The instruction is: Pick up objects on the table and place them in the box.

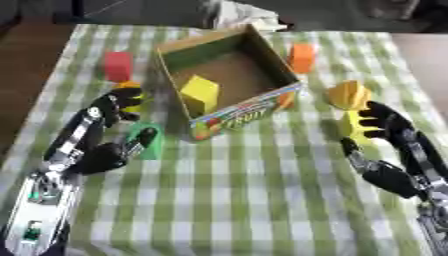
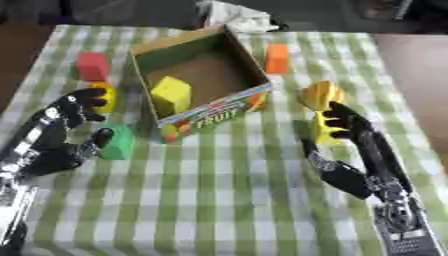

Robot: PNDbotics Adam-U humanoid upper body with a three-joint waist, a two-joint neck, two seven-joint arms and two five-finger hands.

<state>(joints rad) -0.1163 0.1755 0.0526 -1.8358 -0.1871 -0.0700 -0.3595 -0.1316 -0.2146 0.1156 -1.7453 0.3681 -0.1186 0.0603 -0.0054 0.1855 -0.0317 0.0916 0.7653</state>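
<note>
**Both hands hovering above blocks, one yellow block in the box**

Table's got a green/white checked cloth (image 1: 262,200). Cardboard box (image 1: 262,50) sits at abt 12 o'clock from table centre, open top, turned a bit askew, "FRUIT" printed on the near wall. Inside it: one yellow block (image 1: 199,93), standing near the front-left wall.

Rest of the stuff is still out on the cloth:
- red block (image 1: 117,65) at 9 o'clock of the box, just beside it
- orange block (image 1: 302,57) at 3 o'clock of the box, close to the wall
- yellow-orange wedge (image 1: 348,94) at abt 4 o'clock of the box
- yellow piece (image 2: 325,129) right below the wedge, at its 6 o'clock
- green block (image 2: 117,142) at 7 o'clock of the box
- small yellow thing w/ an orange top (image 1: 131,95) at 8 o'clock of the box, under the red block

Left hand (image 1: 105,150) comes in from the lower left. Fingers are curled up by the small yellow thing, thumb is in the air above the green block. It hasn't got hold of either one.

Right hand (image 2: 346,125) comes in from the lower right, fingers bent over the yellow piece, thumb sticking out apart on the 9 o'clock side. Hovering above it, not touching.
</note>
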